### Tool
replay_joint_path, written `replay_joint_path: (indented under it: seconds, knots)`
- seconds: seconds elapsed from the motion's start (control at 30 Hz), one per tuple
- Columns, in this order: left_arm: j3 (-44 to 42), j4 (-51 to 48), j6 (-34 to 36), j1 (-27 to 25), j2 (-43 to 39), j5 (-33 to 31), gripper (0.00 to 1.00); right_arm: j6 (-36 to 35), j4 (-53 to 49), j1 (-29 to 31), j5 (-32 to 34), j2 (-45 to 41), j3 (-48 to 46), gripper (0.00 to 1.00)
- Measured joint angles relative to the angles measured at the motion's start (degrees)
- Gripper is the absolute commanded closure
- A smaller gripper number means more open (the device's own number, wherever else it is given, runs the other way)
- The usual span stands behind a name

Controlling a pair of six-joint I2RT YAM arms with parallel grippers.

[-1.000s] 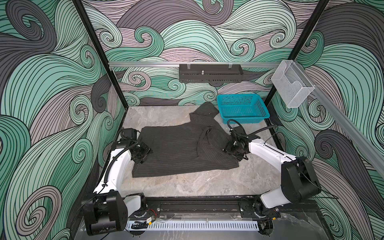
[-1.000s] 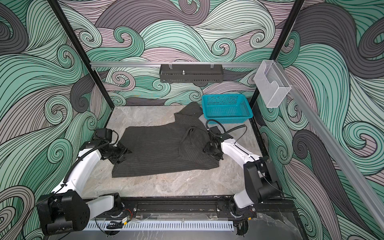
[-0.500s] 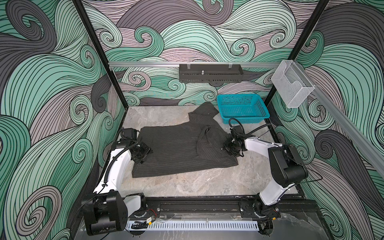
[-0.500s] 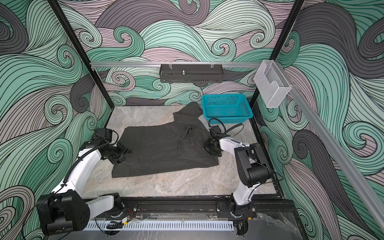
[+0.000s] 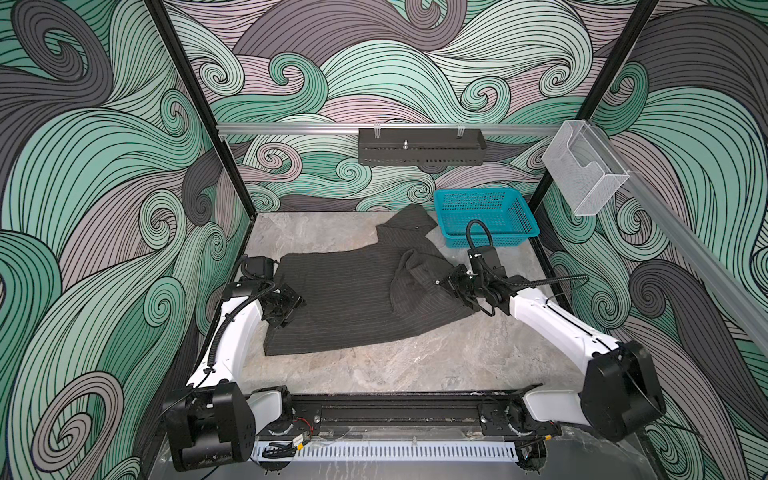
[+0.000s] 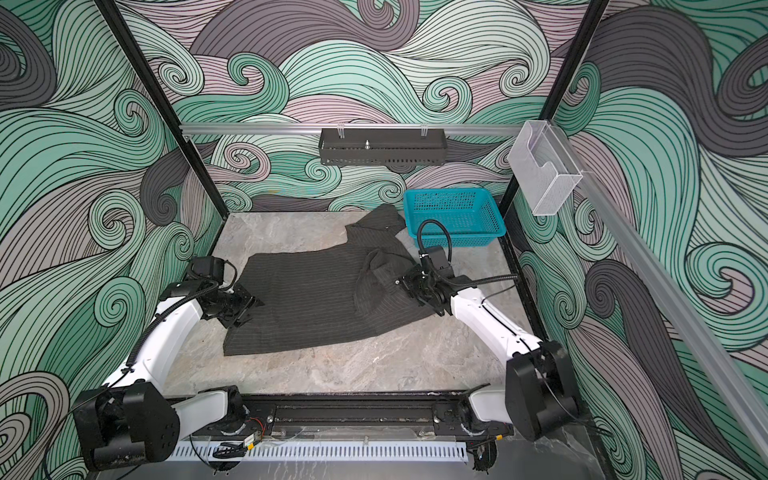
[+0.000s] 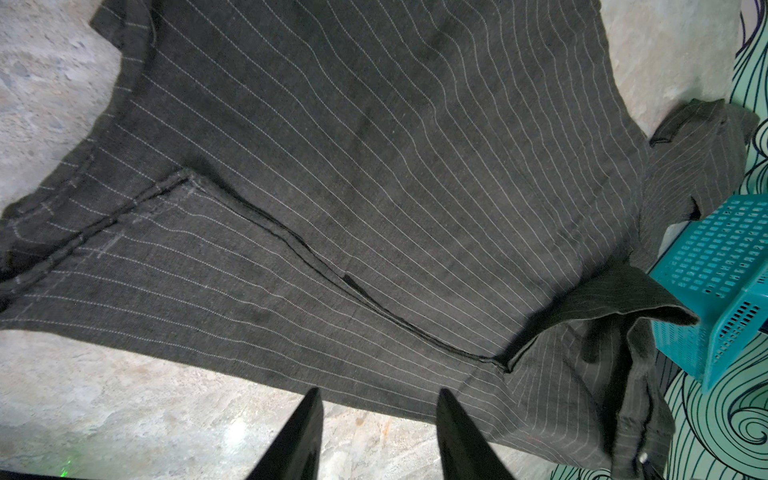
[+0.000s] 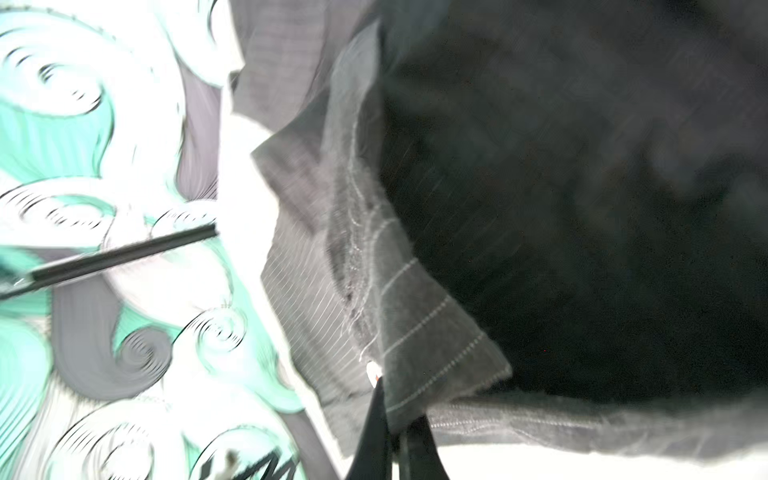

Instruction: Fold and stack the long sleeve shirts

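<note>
R end effector (image 8: 397, 409) pinching shirt (image 5: 345, 299) edge; L end effector (image 7: 379, 395) parted, low

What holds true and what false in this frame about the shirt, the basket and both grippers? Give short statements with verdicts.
1. The dark pinstriped cloth button-up shirt lies spread on the grey marbled table. True.
2. The right gripper is open, clear of the cloth. False: it is shut on an edge of the shirt.
3. The left gripper stands open at the shirt's edge. True.
4. The teal plastic mesh basket holds a folded shirt. False: no shirt lies inside it; it stands at the far right, beside part of the shirt.
</note>
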Motion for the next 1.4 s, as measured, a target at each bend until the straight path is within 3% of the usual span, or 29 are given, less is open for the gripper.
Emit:
replay_joint_path:
  seconds: [0.37, 0.43, 0.57, 0.67, 0.73, 0.8, 0.87, 0.97, 1.07, 1.4]
  knots:
    - [0.0, 0.0, 0.1, 0.0, -1.2, 0.5, 0.52, -2.5, -6.6, 0.2, 8.6, 1.8, -2.8, 0.97]
    - [0.0, 0.0, 0.2, 0.0, -1.2, 0.5, 0.52, -4.1, -6.6, -0.7, 10.1, 4.0, -3.3, 0.88]
    - [0.0, 0.0, 0.4, 0.0, -1.2, 0.5, 0.52, -8.5, -6.1, -2.7, 11.5, 9.5, -3.4, 0.61]
    - [0.0, 0.0, 0.5, 0.0, -1.2, 0.4, 0.52, -11.4, -6.1, -4.2, 11.6, 12.1, -3.4, 0.51]
    - [0.0, 0.0, 0.5, 0.0, -1.1, 0.4, 0.52, -13.0, -6.1, -5.0, 11.6, 12.4, -3.4, 0.50]
    - [0.0, 0.0, 0.5, 0.0, -0.9, 0.4, 0.52, -14.3, -6.1, -5.7, 11.5, 12.4, -3.1, 0.51]
    - [0.0, 0.1, 0.5, 0.0, -0.7, 0.4, 0.52, -15.4, -6.0, -6.2, 11.4, 12.6, -2.7, 0.59]
    - [0.1, 0.2, 0.5, 0.0, 0.1, 0.4, 0.53, -16.8, -5.5, -7.1, 10.9, 13.3, -2.1, 0.86]
    - [0.1, 0.5, 0.5, 0.0, 0.5, 0.3, 0.53, -18.0, -5.2, -7.5, 10.2, 14.0, -1.4, 1.00]
    - [0.1, 0.5, 0.5, 0.0, 0.6, 0.0, 0.53, -20.9, -13.3, -7.7, 9.6, 7.0, 9.7, 1.00]
